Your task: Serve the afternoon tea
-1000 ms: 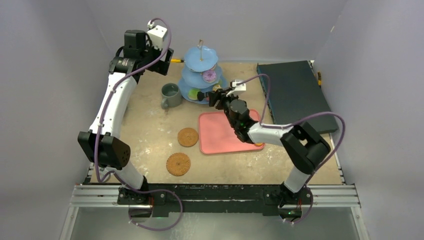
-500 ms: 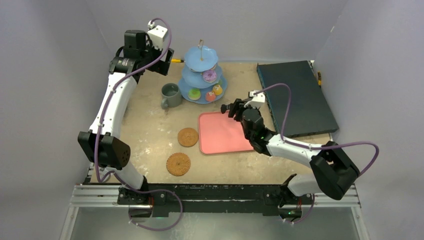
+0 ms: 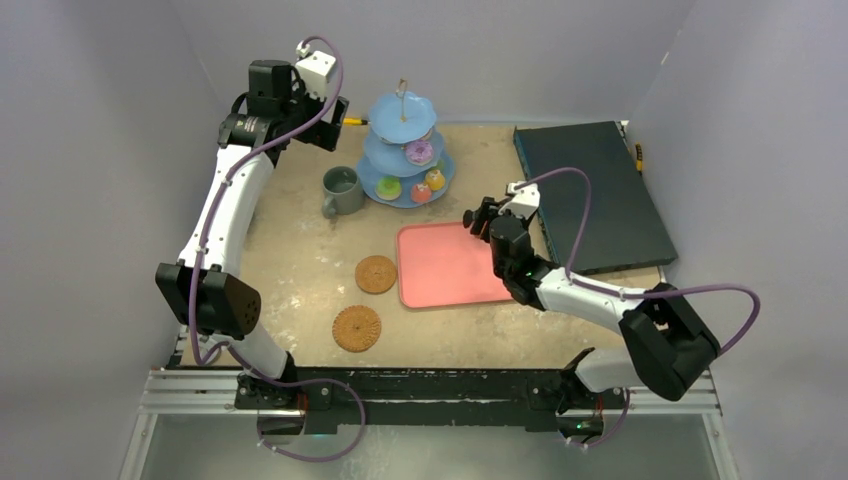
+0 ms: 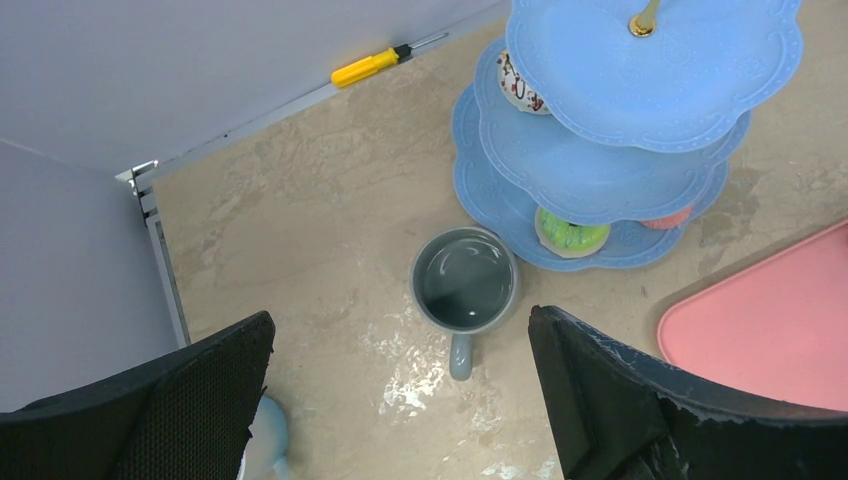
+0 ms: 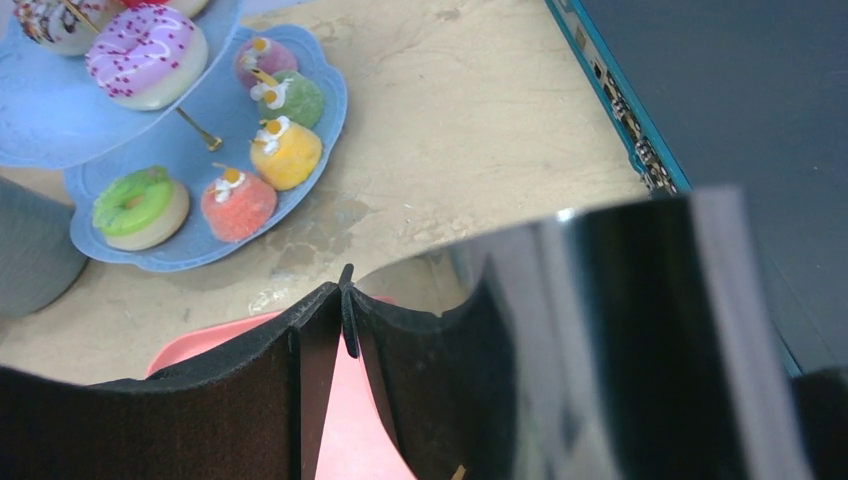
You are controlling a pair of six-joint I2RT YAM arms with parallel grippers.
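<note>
Looking down: we see a sandy table (image 3: 300,250) with two robot arms fixed at its near edge.
Stand: a blue three-tier stand (image 3: 405,150) is upright at the back, in the middle.
Cakes: on the lowest tier we see a green doughnut (image 5: 140,205), a red cupcake (image 5: 238,203) and a yellow cupcake (image 5: 287,152). A pink doughnut (image 5: 147,55) lies on the tier above.
Mug: a grey-green mug (image 3: 343,190) is upright just left of the stand, its handle turned away from it.
Coasters: two woven brown coasters (image 3: 376,274) lie apart on the table, left of the pink tray (image 3: 450,265). One is beside the tray and the other (image 3: 357,328) is nearer the arms.
Left gripper: the left gripper (image 4: 398,330) is raised at the back left, its jaws spread wide and holding nothing, with the mug below it.
Right gripper: the right gripper (image 3: 480,215) hangs over the tray's far right corner, apart from the stand. It seems clamped on black tongs (image 5: 325,335), though the close view is blurred. The tong tips meet with nothing between them.
Other things: a dark flat box (image 3: 590,195) lies at the right, and a yellow screwdriver (image 4: 375,66) lies by the back wall.
</note>
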